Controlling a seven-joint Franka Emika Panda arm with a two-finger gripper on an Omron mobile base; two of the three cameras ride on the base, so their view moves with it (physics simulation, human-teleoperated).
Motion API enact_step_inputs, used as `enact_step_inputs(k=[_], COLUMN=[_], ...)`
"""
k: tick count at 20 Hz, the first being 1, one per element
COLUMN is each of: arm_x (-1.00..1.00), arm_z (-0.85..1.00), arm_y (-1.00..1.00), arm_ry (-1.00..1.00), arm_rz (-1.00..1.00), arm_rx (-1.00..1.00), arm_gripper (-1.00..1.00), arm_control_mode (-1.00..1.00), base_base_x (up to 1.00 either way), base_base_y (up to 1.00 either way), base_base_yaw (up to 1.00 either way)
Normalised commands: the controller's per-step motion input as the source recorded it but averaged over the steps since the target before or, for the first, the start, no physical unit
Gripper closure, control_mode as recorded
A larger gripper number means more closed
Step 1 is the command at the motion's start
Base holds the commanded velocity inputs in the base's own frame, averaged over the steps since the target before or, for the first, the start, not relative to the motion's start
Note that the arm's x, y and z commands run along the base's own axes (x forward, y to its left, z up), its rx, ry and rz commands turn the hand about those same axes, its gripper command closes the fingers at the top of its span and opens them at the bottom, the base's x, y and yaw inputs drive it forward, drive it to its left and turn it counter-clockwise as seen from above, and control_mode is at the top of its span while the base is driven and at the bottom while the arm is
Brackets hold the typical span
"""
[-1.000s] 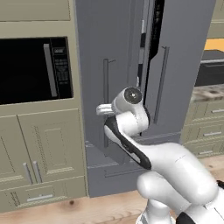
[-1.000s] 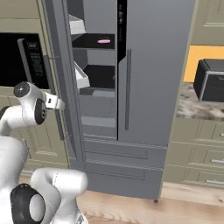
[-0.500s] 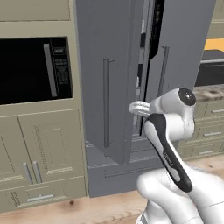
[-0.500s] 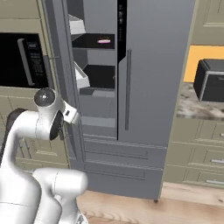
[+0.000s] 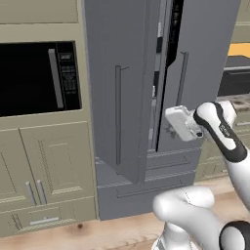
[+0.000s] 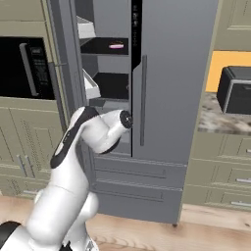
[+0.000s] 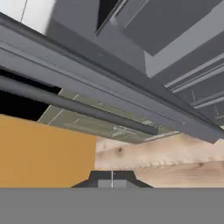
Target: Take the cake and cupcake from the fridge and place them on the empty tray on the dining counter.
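- The gripper point(image 7: 112, 183) is pressed together with nothing between its tips, close to the fridge point(image 5: 205, 63) front.
- The left door point(image 5: 119, 88) stands partly ajar; the gap at its edge is wide, and its bar handle point(image 7: 78, 107) crosses the hand view.
- Deep on an inner shelf point(image 6: 110, 49) lies a small pink thing point(image 6: 116, 46), too small to tell apart.
- A microwave point(image 5: 34, 78) sits left.

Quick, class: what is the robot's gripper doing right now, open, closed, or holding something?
Gripper: closed, fingertips pressed together, holding nothing; it sits beside the partly open fridge door.
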Motion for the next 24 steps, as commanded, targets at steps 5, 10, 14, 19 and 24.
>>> enact_step_inputs(k=[5,10,14,19,24], arm_x=[0.88,1.0,1.0,0.85,0.18], arm_z=[-0.02,-0.11,-0.08,-0.18,-0.04], arm_y=[-0.27,-0.02,0.06,0.2,0.45], arm_ry=[0.32,0.3,0.12,0.08,0.18], arm_rz=[0.36,0.18,0.0,0.0,0.29], arm_rx=[0.45,0.3,0.0,0.0,0.19], arm_gripper=[1.0,1.0,1.0,1.0,1.0], arm_control_mode=[-1.0,-1.0,-1.0,-1.0,-1.0], base_base_x=[0.0,0.0,0.0,0.0,0.0], base_base_y=[0.0,0.0,0.0,0.0,0.0], base_base_yaw=[0.0,0.0,0.0,0.0,0.0])
